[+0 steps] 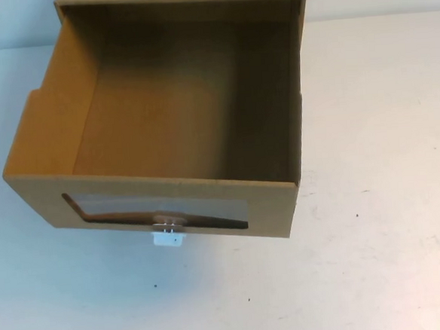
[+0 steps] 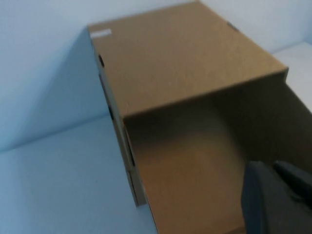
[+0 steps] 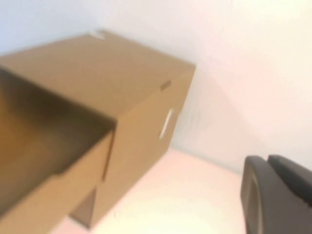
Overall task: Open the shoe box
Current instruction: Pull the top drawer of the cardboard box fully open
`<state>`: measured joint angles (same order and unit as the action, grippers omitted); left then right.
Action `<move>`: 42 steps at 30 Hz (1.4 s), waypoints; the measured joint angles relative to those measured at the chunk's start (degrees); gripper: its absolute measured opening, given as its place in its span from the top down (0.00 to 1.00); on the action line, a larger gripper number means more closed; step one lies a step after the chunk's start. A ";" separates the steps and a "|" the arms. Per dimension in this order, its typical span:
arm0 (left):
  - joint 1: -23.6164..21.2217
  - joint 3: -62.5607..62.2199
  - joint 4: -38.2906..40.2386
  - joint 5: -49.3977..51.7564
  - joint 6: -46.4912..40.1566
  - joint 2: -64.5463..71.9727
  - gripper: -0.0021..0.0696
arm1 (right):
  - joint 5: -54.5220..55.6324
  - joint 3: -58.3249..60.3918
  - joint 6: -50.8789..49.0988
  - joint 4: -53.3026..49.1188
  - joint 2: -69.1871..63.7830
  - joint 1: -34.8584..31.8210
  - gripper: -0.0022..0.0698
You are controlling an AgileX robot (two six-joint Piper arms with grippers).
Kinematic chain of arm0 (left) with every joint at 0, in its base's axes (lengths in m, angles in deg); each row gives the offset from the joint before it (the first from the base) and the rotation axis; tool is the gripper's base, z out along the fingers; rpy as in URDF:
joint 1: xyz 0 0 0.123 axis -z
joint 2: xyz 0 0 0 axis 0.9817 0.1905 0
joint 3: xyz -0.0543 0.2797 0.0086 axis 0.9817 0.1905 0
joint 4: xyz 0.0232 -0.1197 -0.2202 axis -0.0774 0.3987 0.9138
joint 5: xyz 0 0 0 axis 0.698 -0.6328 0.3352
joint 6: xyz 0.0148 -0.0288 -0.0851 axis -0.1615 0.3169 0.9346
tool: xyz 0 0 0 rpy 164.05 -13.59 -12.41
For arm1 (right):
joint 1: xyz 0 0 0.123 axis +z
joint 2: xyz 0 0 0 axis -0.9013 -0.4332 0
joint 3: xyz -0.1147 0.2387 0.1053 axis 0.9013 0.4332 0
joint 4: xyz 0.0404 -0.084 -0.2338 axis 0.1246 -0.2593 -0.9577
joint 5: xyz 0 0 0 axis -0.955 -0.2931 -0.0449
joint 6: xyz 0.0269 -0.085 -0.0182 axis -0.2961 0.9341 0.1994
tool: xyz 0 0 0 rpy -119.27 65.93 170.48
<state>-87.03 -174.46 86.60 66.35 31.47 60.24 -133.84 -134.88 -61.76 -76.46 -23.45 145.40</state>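
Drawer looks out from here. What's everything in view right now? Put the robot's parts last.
sleeve: one, brown cardboard, at the far side of the table
drawer: one, brown cardboard, pulled out of the sleeve toward the robot, nothing inside
window: one, clear, in the drawer's front wall
pull tab: one, white, at the lower edge of the drawer's front wall, near the middle
table: one, white, under the box
left gripper: one, dark, above the open drawer, seen only in its own wrist view
right gripper: one, dark, shut, beside the box and clear of it, nothing seen in it
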 joint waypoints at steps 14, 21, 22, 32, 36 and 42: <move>0.00 46.09 -4.02 -23.79 1.66 -26.36 0.98 | -0.21 29.85 -11.32 0.09 12.88 0.00 0.99; 0.00 61.30 1.06 -35.45 3.09 -30.75 0.98 | -0.10 31.12 -11.85 0.33 15.39 0.00 0.99; 0.00 61.99 1.17 -35.81 3.09 -30.75 0.98 | -0.10 31.12 -11.85 0.43 15.42 0.00 0.99; 0.00 62.91 1.58 -36.21 3.09 -30.54 0.98 | -0.01 31.15 -11.85 0.55 15.54 0.00 0.99; 0.00 62.91 1.58 -36.21 3.09 -30.54 0.98 | -0.01 31.15 -11.85 0.55 15.54 0.00 0.99; 0.00 63.39 -0.71 -39.66 2.52 -31.31 0.98 | -0.01 31.15 -11.95 0.55 15.54 0.00 0.99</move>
<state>-87.03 -111.07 85.89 26.69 33.99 28.93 -133.86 -103.73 -73.71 -75.91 -7.90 145.40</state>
